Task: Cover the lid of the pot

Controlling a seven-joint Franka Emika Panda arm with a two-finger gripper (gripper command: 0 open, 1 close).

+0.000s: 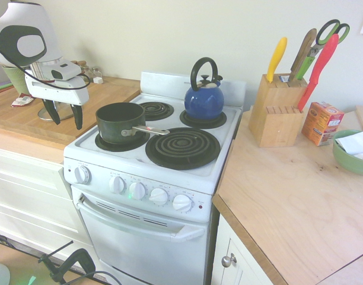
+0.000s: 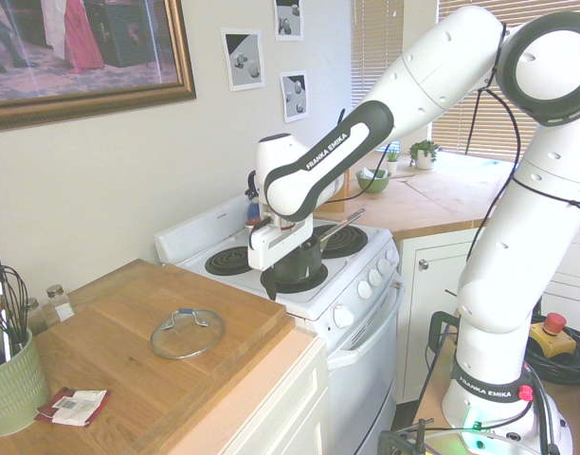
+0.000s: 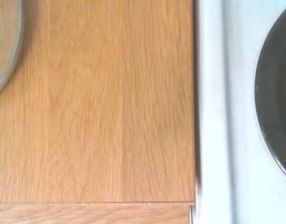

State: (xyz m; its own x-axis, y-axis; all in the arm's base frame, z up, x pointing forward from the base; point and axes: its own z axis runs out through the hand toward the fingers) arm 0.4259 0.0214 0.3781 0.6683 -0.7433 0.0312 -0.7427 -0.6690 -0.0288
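Observation:
The dark saucepan, the pot (image 1: 118, 120), stands uncovered on the stove's front left burner, its silver handle pointing toward the middle of the stove. The round glass lid (image 2: 188, 334) with its metal rim and small handle lies flat on the wooden counter beside the stove. My gripper (image 1: 64, 114) hangs open and empty above the counter's edge, between lid and pot, its fingers pointing down. In the first exterior view the gripper hides most of the lid (image 1: 44, 116). The wrist view shows bare wood, with a slice of the lid's rim (image 3: 10, 51) at one edge.
A blue kettle (image 1: 204, 98) sits on the back right burner. A knife block (image 1: 276, 110), an orange box (image 1: 321, 123) and a green bowl (image 1: 352, 153) stand on the far counter. A green utensil cup (image 2: 10, 379) and a small packet (image 2: 74, 405) lie near the lid.

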